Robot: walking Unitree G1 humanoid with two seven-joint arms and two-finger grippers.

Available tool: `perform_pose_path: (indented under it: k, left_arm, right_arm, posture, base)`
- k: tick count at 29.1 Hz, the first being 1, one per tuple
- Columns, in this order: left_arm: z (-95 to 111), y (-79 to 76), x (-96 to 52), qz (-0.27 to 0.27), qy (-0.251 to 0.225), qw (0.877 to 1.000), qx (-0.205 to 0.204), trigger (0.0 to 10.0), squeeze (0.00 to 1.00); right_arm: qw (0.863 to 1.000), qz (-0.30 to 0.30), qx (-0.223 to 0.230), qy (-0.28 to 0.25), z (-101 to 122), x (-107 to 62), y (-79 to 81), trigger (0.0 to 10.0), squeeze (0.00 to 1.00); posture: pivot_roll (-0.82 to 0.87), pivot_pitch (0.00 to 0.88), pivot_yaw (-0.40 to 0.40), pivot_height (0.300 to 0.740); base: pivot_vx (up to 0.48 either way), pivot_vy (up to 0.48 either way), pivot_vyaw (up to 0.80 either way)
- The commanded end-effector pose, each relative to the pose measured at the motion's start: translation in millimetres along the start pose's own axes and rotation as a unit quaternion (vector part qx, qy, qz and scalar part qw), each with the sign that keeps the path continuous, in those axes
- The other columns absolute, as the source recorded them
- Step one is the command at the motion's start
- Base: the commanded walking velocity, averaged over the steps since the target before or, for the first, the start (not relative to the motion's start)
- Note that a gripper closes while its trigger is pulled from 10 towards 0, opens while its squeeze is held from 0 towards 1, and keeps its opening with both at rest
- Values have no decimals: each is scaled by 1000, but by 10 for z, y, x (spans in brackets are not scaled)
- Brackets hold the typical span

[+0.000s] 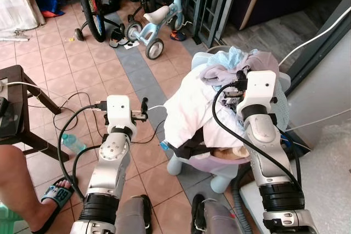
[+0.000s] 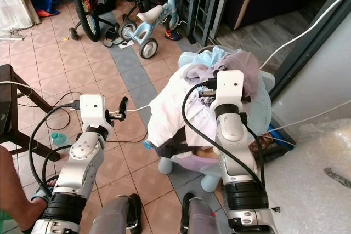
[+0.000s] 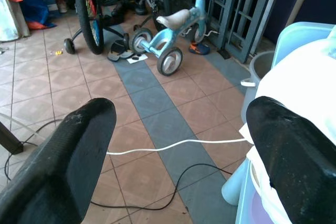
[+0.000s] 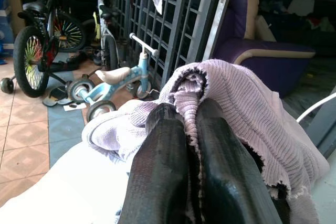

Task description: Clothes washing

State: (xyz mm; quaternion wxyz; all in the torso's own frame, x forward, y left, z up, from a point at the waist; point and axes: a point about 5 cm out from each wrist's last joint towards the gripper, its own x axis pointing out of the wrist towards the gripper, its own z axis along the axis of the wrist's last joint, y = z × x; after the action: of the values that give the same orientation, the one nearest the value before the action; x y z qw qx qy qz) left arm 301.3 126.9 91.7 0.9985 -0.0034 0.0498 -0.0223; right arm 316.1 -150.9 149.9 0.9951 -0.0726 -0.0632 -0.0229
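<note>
pinching a lilac knitted garment (image 4: 247, 108) atop the heaped pale blue plastic chair (image 1: 282, 102), the right gripper (image 4: 191, 129) is pressed together. the left gripper (image 3: 178, 145) hangs spread beside it. washing looks barely begun.

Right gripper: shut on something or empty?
Shut on the lilac knit garment: the right gripper has both black fingers pressed together with a fold of the knit pinched between them.

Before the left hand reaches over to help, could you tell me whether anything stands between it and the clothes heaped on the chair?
Nothing visible does. The left hand hangs open over bare floor tiles, with the white garment on the blue chair just beside it. Only a thin white cable and a thin black one lie below. The right hand already pinches the lilac knit.
</note>
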Motion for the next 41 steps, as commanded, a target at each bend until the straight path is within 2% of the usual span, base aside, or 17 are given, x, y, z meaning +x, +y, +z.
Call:
perform_pose_path:
  k: [1,12,17,18,19,20,22,41]
  left_arm:
    - [-39,-6,-14,3,7,1000,2,10000,0]
    - [-53,-15,-9,2,9,1000,3,10000,0]
    - [-32,-22,-4,1,1,1000,-2,10000,0]
    - [-27,-19,4,2,1,1000,-5,10000,0]
    - [-27,-19,4,2,1,1000,-5,10000,0]
    - [-24,-15,10,2,0,1000,-9,10000,0]
    - [-5,-18,23,1,-1,1000,-18,10000,0]
    - [-15,-22,18,1,2,1000,-16,10000,0]
  right_arm:
    - [1000,0,-5,3,5,-3,-7,0,0]
    - [1000,4,-17,8,-35,-6,-9,0,0]
    - [1000,10,-26,1,-26,-4,5,0,0]
    - [1000,10,-27,2,-25,3,8,6157,0]
    - [1000,10,-27,2,-25,3,8,6157,0]
    - [1000,9,-26,-2,-10,6,11,10000,0]
    - [1000,-3,-5,11,-19,24,24,10000,0]
    - [1000,-20,-8,-2,19,55,-26,10000,0]
  posture:
    - [-14,101,11,740]
    - [-15,97,4,740]
    - [-19,100,4,740]
    - [-23,114,8,740]
    - [-23,114,8,740]
    - [-26,111,11,740]
    - [-31,115,15,740]
    - [-30,119,21,740]
  base:
    - [-285,0,0]
    - [-285,0,0]
    - [0,0,0]
    - [0,0,0]
    - [0,0,0]
    - [0,0,0]
    - [0,0,-247]
    - [0,189,-712]
